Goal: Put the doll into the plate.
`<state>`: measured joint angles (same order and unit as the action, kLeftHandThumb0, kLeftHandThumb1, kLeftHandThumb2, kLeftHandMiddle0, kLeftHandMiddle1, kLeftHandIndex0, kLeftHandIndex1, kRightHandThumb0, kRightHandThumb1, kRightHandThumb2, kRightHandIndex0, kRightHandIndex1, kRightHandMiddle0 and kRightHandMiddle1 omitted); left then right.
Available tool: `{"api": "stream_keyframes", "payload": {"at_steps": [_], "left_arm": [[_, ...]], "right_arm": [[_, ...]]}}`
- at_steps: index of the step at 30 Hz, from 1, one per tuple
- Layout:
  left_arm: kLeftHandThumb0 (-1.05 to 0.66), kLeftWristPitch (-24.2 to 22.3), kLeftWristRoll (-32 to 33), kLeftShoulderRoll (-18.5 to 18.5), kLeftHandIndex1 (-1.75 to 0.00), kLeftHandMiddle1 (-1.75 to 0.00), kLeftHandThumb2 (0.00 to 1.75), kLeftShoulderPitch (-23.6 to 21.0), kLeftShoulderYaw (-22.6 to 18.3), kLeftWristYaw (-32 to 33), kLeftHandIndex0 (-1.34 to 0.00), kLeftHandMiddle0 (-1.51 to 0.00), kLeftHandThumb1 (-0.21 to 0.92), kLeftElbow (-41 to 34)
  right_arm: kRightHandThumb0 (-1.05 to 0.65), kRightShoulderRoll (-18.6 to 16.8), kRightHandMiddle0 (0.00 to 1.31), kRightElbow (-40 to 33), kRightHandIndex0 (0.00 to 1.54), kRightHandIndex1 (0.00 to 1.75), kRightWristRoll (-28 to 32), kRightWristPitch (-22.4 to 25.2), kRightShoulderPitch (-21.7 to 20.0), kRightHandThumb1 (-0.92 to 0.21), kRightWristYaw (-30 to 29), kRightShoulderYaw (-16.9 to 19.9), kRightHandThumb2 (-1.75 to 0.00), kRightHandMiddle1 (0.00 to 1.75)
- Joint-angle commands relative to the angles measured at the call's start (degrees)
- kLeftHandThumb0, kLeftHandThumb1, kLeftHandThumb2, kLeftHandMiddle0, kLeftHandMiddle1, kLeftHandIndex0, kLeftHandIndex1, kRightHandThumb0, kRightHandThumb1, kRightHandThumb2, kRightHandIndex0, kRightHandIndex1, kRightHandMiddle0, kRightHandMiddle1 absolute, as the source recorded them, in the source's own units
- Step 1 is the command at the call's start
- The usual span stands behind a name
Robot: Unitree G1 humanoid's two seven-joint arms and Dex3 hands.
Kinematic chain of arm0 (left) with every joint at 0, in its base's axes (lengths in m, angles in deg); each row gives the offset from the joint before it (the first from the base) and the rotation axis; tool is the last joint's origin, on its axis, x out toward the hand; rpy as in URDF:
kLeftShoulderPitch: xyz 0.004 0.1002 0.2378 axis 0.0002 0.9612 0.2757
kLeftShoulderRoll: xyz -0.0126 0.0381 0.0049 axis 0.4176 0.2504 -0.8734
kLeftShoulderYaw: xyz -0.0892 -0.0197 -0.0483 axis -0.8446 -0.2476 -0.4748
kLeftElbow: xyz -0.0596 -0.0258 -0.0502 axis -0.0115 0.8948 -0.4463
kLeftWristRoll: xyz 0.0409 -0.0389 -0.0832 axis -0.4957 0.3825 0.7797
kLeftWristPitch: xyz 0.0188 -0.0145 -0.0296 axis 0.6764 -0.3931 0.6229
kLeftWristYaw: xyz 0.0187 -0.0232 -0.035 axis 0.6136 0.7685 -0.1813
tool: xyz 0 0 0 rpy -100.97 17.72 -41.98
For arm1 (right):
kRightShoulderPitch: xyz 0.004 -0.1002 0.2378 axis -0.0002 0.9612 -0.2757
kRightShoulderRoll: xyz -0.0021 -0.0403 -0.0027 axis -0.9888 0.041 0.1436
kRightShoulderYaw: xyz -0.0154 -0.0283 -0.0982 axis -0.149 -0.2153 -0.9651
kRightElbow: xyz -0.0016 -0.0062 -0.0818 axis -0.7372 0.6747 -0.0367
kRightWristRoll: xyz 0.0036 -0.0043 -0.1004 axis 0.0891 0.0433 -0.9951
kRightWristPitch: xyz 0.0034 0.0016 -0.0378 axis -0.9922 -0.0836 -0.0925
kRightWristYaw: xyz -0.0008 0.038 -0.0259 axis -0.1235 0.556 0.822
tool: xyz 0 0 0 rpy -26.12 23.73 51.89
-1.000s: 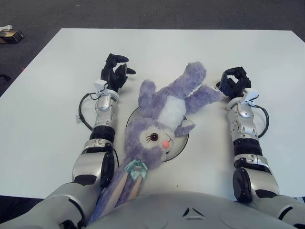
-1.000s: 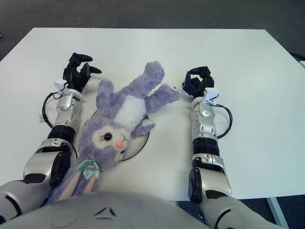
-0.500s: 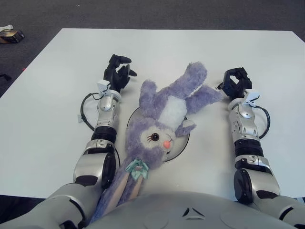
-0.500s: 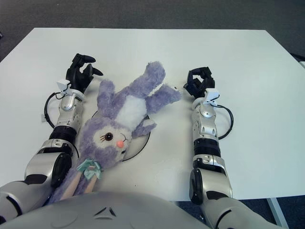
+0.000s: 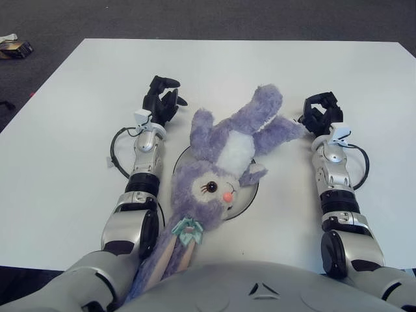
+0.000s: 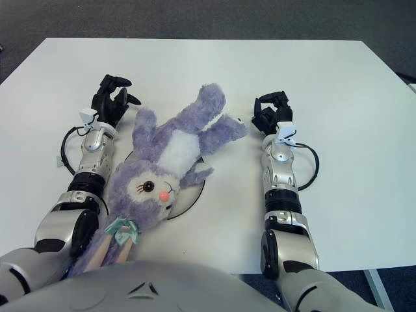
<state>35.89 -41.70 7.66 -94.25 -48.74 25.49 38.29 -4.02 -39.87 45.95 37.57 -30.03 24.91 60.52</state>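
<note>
The table [image 5: 78, 162] is white and carries everything here. On it, the doll [image 5: 224, 162], a purple plush rabbit with a white belly, lies face up and slanted, sprawled across the plate [image 5: 248, 194]. Its head and chest cover most of the plate, its 2 legs reach toward the far right, and its long ears trail off the near edge toward the robot's body. Only the plate's rim shows, right of the head and at the left shoulder.

By the look of it the doll is light, soft and limp. It would sag and fold wherever it is unsupported, and the fur gives plenty of friction, so slipping seems unlikely and nothing about it is fragile. The torso is the best place to take hold, since it is the bulkiest part and nearest the balance point. A pinch on a leg or ear would let the rest dangle and drag.

The left robot hand [image 5: 160, 104] shows just left of the doll's arm, fingers loosely spread, holding nothing. The right robot hand [image 5: 320, 112] shows just right of the doll's far leg, fingers curled inward around nothing.
</note>
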Motion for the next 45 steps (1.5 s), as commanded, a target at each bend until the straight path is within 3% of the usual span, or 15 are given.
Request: {"api": "stream_keyframes", "payload": {"at_steps": [1, 35, 45], "left_arm": [[-0.35, -1.24, 0.51, -1.24, -1.6, -1.6, 0.38, 3.74, 0.11, 0.35, -0.35, -0.67, 0.92, 0.86], [-0.35, -3.15, 0.35, -1.45, -1.58, -1.61, 0.36, 4.47, 0.17, 0.37, -0.37, -0.67, 0.92, -1.4], [-0.35, -3.22, 0.04, -1.68, -1.57, -1.62, 0.36, 5.05, 0.35, 0.73, -0.37, -0.67, 0.92, -1.97]], "right_arm": [[-0.37, -0.18, 0.33, 1.09, 0.74, 1.75, -0.99, 0.07, 2.31, -0.76, -1.39, -0.18, -0.7, 1.71], [-0.37, -0.32, 0.35, 4.85, 0.81, 1.75, -2.17, -2.51, 2.0, -0.76, -4.05, -0.83, -0.69, 1.69], [-0.37, -1.55, 0.35, 10.49, 0.81, 1.75, -1.7, -9.83, 1.76, -0.75, -5.62, -0.45, -0.7, 1.7]]}}
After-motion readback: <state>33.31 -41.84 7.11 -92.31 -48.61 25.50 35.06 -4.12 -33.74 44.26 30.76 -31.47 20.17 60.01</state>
